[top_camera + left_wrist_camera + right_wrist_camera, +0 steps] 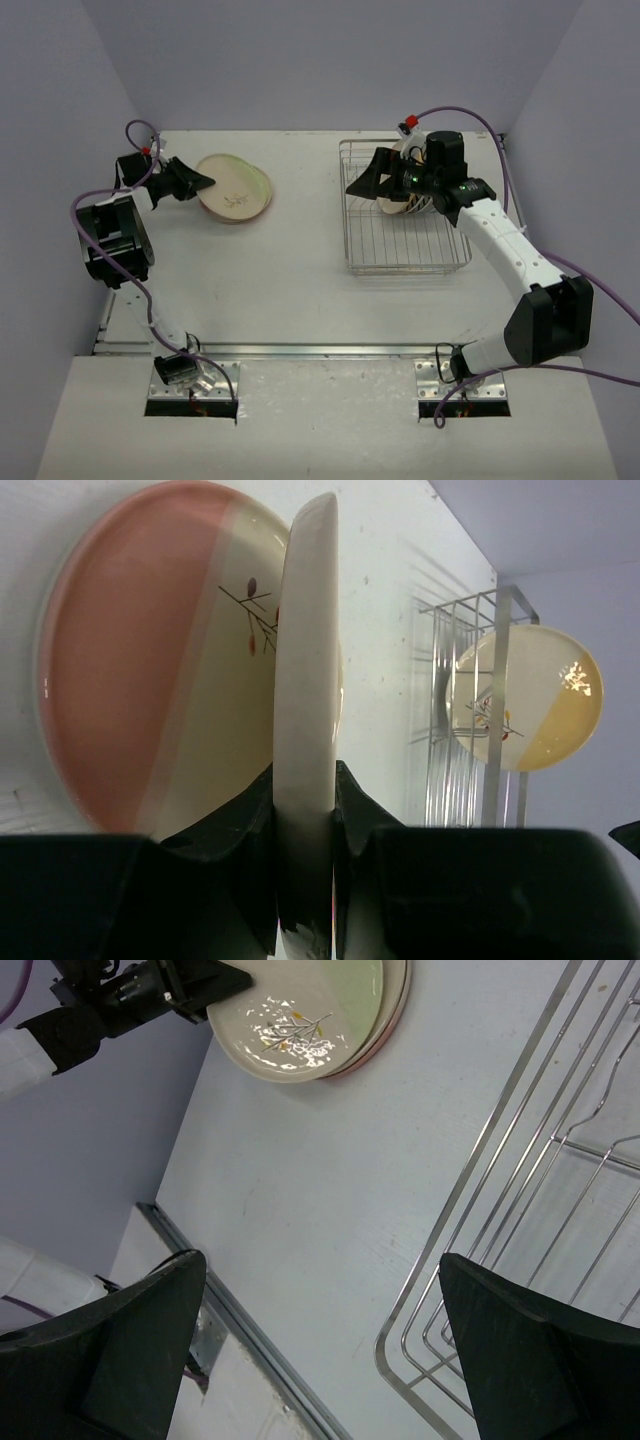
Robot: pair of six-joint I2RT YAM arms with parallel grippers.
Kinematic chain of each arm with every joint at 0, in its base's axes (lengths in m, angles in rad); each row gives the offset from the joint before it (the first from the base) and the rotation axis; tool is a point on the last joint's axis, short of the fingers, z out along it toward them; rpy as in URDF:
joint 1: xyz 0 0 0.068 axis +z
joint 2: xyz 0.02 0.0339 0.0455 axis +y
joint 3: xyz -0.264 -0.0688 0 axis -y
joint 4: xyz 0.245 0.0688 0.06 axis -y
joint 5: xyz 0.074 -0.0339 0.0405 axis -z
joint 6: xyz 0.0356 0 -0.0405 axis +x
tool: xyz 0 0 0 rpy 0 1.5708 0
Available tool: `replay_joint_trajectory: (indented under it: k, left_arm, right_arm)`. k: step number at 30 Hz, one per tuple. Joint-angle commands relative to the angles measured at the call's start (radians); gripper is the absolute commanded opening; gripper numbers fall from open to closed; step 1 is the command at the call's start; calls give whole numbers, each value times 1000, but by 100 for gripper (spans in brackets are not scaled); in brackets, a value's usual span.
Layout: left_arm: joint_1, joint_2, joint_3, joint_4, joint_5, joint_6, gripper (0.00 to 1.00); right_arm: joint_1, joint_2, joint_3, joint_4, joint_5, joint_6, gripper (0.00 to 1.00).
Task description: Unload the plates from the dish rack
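Two or three plates are stacked (pixel 238 190) on the table at the back left. My left gripper (pixel 192 182) is shut on the near rim of the top cream plate (pixel 308 660), which shows edge-on between the jaws in the left wrist view. A pink-and-cream plate (pixel 130 660) lies under it. The silver wire dish rack (pixel 400 250) stands at the back right with a few plates (pixel 408 196) standing in its far end, partly hidden by my right arm. One of them, a yellowish plate (pixel 525 695), shows in the left wrist view. My right gripper (pixel 366 184) is open and empty above the rack's left edge (pixel 500 1190).
The stack (pixel 315 1010) and the left gripper (pixel 190 985) show at the top of the right wrist view. A metal rail (pixel 320 350) runs along the table's near edge. Purple cables hang from both arms.
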Motion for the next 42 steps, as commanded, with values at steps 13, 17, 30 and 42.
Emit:
replay_joint_trajectory:
  k: [13, 17, 30, 42]
  left_arm:
    - [-2, -11, 79, -199, -299, 263, 54]
    - [-17, -40, 72, -225, -437, 335, 58]
    - [-132, -52, 72, -238, -704, 408, 65]
    - [-142, -45, 107, -221, -594, 411, 66]
  right_arm:
    - [-3, -9, 29, 19, -34, -16, 99]
    - [-3, -8, 25, 20, -35, -13, 99]
    - [-3, -5, 17, 20, -19, -23, 99]
    - [-3, -10, 9, 20, -16, -33, 99]
